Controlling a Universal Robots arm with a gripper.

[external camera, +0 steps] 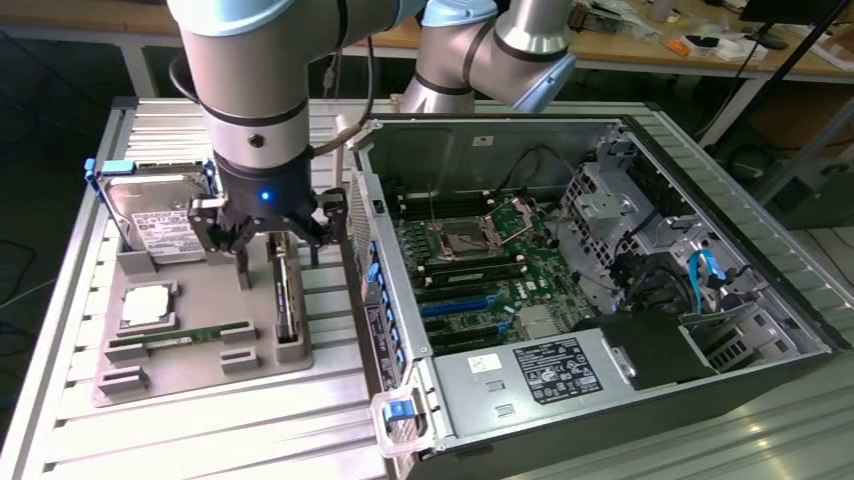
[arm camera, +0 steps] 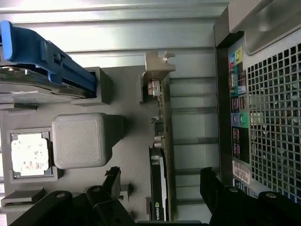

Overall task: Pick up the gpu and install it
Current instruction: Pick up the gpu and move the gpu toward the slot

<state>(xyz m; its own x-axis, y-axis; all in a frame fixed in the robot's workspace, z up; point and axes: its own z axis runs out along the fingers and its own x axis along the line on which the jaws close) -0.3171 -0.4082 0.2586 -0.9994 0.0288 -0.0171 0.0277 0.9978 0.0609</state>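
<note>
The gpu [external camera: 283, 300] stands on its long edge in a slot of the grey parts holder [external camera: 200, 375], beside the open computer case [external camera: 747, 330]. In the wrist view the gpu [arm camera: 159, 160] is seen edge-on, a thin dark card with a silvery metal bracket. My gripper [external camera: 276, 245] hangs just above the card's far end, open. In the wrist view its two black fingers [arm camera: 111, 181] stand on either side of the card without touching it, and my gripper [arm camera: 162, 186] holds nothing.
The holder also carries a silver hard drive [external camera: 160, 215] in a blue-tabbed frame, a processor [external camera: 147, 305] and a green memory stick [external camera: 180, 340]. Inside the case the motherboard shows blue expansion slots [external camera: 461, 305]. The case's rear wall [arm camera: 268, 108] stands close to the card.
</note>
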